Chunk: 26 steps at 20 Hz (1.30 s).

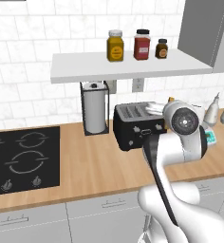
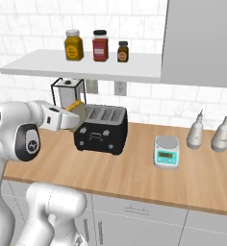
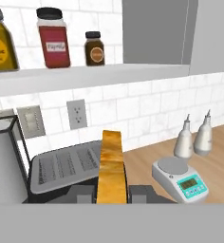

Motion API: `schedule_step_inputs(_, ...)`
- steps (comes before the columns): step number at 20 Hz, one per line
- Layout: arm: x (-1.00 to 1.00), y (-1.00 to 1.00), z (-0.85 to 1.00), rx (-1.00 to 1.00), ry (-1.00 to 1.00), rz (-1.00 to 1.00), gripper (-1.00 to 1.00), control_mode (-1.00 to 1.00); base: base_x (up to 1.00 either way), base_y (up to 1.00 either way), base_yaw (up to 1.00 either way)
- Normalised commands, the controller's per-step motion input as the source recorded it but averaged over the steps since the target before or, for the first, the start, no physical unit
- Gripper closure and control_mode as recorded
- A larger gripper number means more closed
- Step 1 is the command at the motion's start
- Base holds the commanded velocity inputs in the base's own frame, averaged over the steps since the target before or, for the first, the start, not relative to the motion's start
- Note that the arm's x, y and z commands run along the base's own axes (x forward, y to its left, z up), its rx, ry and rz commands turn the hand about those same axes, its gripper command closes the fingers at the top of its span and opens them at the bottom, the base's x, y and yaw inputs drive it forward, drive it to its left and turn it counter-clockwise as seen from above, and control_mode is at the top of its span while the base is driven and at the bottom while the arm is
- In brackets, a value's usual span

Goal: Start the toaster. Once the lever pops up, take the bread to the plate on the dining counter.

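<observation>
The black toaster (image 1: 136, 124) (image 2: 102, 129) (image 3: 61, 167) stands on the wood-topped counter by the tiled wall. Its greyish lever (image 1: 146, 131) sits on the front face. My gripper (image 2: 72, 118) (image 3: 112, 192) is shut on the bread (image 2: 77, 110) (image 3: 111, 166), a tan slice with a browner top edge. I hold it edge-on just above and in front of the toaster's slots. In the left base view my own arm hides the hand, and a corner of the bread (image 1: 171, 99) peeks above it. The plate and the dining counter are out of view.
A paper towel stand (image 1: 95, 108) is left of the toaster. A small scale (image 2: 166, 151) and two bottles (image 2: 197, 129) stand to its right. Overhead are a shelf (image 1: 128, 64) with three jars and a grey cabinet (image 2: 202, 43). A black cooktop (image 1: 23, 159) lies at far left.
</observation>
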Motion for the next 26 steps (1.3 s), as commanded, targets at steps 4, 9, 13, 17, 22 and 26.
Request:
schedule_step_inputs(4,-0.02,0.0,0.0,0.0,0.0,0.0,1.0,1.0,-0.1,0.0,0.0)
schedule_step_inputs(9,0.0,0.0,0.0,0.0,0.0,0.0,1.0,1.0,-0.68,-0.15,-0.33)
schedule_step_inputs(13,0.0,0.0,0.0,0.0,0.0,0.0,1.0,1.0,-0.61,-0.11,-0.77)
schedule_step_inputs(17,0.0,0.0,0.0,0.0,0.0,0.0,1.0,1.0,-0.27,0.05,-0.97)
schedule_step_inputs(22,0.0,0.0,0.0,0.0,0.0,0.0,1.0,1.0,-0.1,0.07,-1.0)
schedule_step_inputs(26,0.0,0.0,0.0,0.0,0.0,0.0,1.0,1.0,0.0,0.0,-1.0)
